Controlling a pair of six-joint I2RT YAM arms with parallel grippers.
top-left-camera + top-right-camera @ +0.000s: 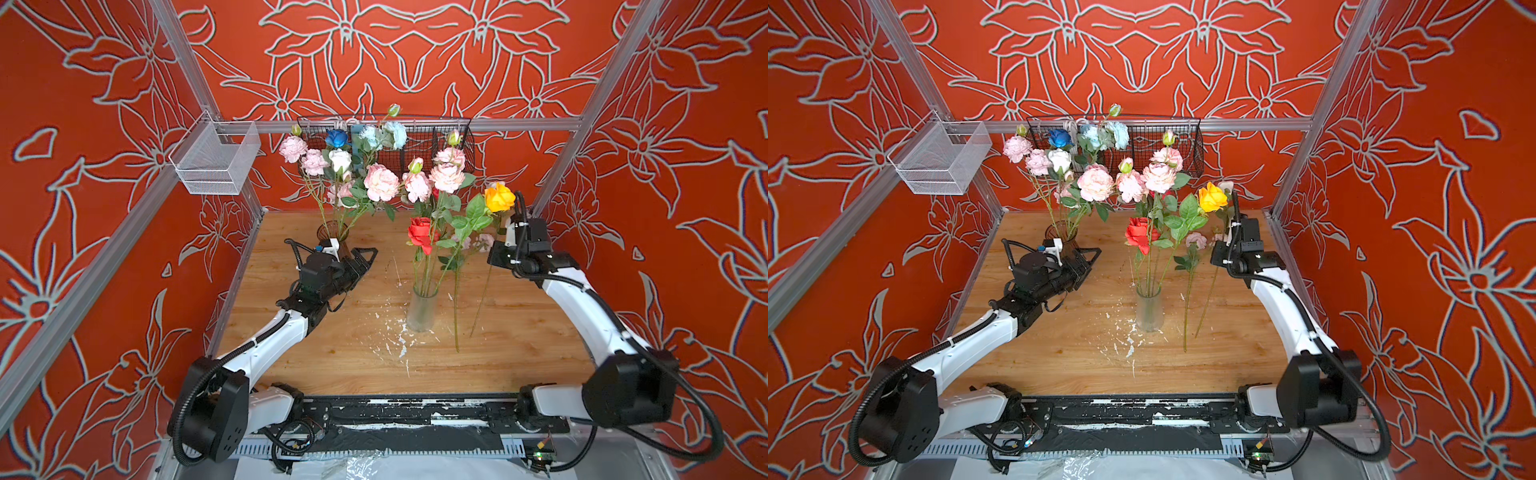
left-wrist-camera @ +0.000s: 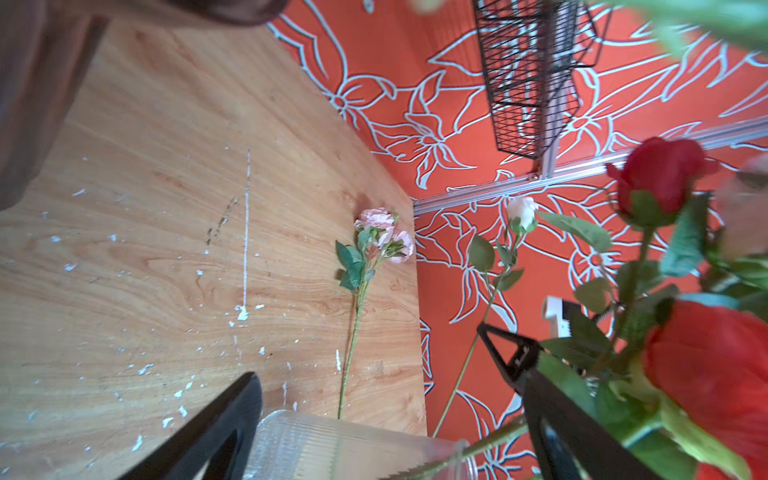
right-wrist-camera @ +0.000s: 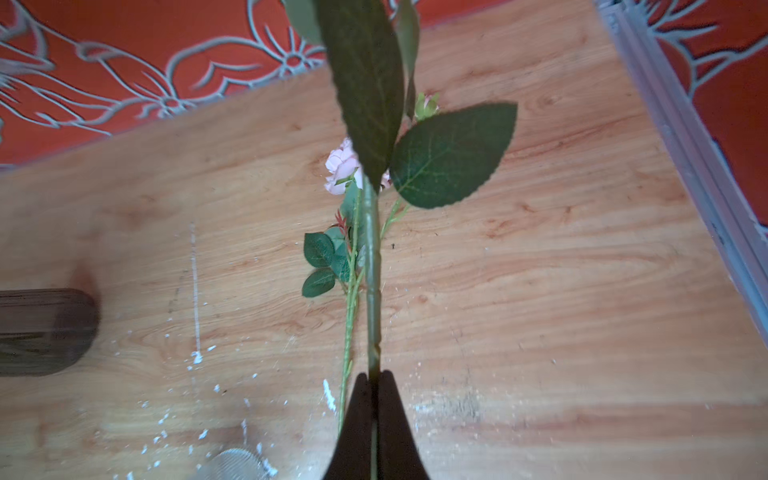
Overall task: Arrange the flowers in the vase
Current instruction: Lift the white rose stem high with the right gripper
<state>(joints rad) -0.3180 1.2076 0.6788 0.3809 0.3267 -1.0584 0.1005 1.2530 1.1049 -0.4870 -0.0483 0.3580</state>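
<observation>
A clear ribbed vase (image 1: 422,309) (image 1: 1149,309) stands mid-table and holds a red rose (image 1: 420,233) and pink peonies (image 1: 446,176). My right gripper (image 3: 374,376) (image 1: 498,237) is shut on the green stem (image 3: 372,270) of a white rose (image 1: 498,197) (image 1: 1212,197), which hangs upright to the right of that vase. One pink flower (image 1: 484,242) (image 2: 384,232) (image 3: 340,166) lies flat on the table beneath it. My left gripper (image 2: 365,351) (image 1: 368,259) stands open and empty, left of the clear vase (image 2: 345,444) and apart from it.
A dark glass vase (image 1: 332,230) at the back left holds several pink, white and blue flowers. A black wire basket (image 1: 436,141) hangs on the back wall and a white mesh basket (image 1: 216,158) on the left rail. White flecks mark the wooden table (image 1: 332,353).
</observation>
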